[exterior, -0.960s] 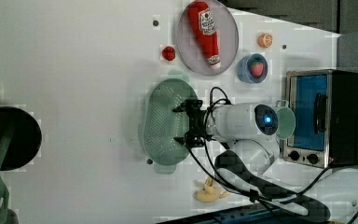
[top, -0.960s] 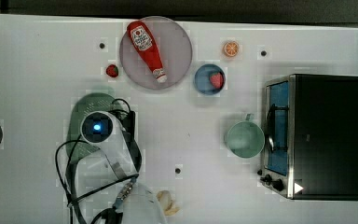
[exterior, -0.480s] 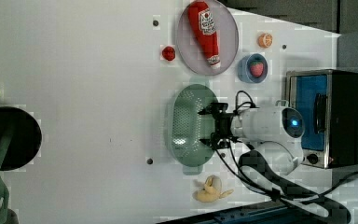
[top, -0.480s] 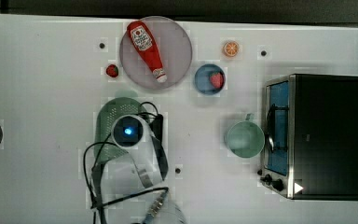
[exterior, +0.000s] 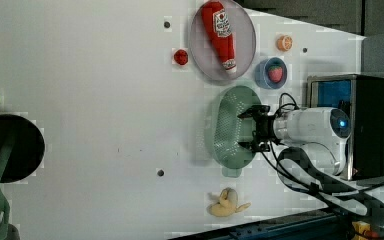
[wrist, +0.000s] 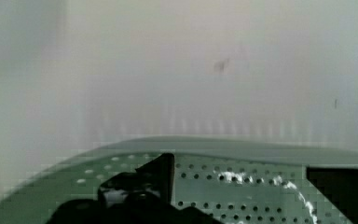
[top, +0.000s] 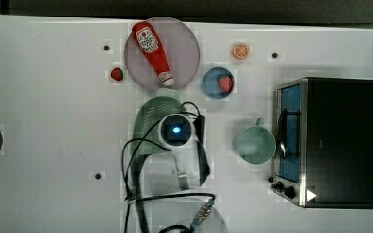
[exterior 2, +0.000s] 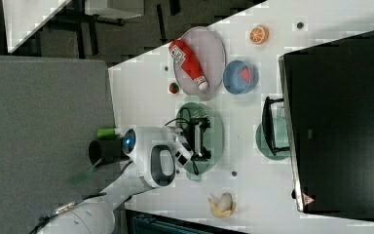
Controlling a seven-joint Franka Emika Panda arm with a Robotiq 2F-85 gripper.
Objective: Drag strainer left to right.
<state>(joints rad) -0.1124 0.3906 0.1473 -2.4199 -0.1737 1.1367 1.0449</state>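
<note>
Task progress, judged from the present layout: the strainer (top: 151, 127) lies near the middle of the table (top: 43, 107) in the top view, just below the plate (top: 187, 48) carrying the ketchup bottle (top: 151, 46). To the top view's right of it stand the green mug (top: 255, 144) and, beyond that, the toaster oven (top: 337, 141). A strip of bare table separates strainer and mug, so some rightward travel appears to remain.

Claw state: the gripper (exterior: 254, 129) is spread wide, its fingers (exterior: 252, 111) reaching down inside the bowl of the strainer. It encloses nothing; the drag appears to rely on the fingers pushing against the inner wall.

Hidden or unclear:
- In the top view the arm covers the strainer's right-hand part
- Contact between fingertips and wall cannot be confirmed
- In the right view the mug is partly concealed by the oven's handle
</note>
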